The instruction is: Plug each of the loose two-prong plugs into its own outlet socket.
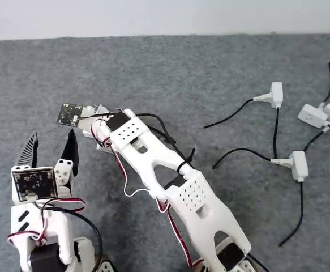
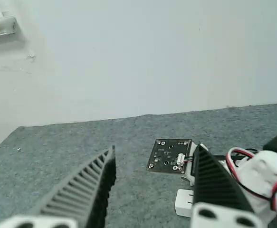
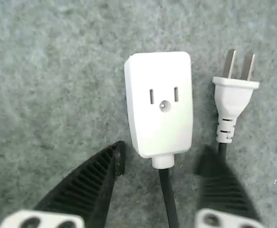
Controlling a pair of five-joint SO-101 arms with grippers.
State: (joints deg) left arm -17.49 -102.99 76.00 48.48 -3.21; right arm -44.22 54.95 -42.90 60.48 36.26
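Observation:
A white outlet socket [image 3: 161, 102] lies face up on the grey carpet, its black cord running back between my right gripper's open fingers [image 3: 94, 186]. Right beside it lies a loose white two-prong plug [image 3: 233, 97], prongs pointing away from me. My right gripper [image 3: 157, 187] is down at the carpet just short of the socket and holds nothing. In the high view the right arm [image 1: 170, 175] stretches to the left middle and covers this pair. My left gripper [image 1: 51, 150] stands open and empty at the near left, also seen as the left gripper [image 2: 152, 190].
Several more white plug and socket pieces with black cords lie at the far right: one [image 1: 275, 93], one [image 1: 298, 164], and a pair [image 1: 320, 115]. The right arm's camera board [image 2: 170, 154] sits just ahead of my left fingers.

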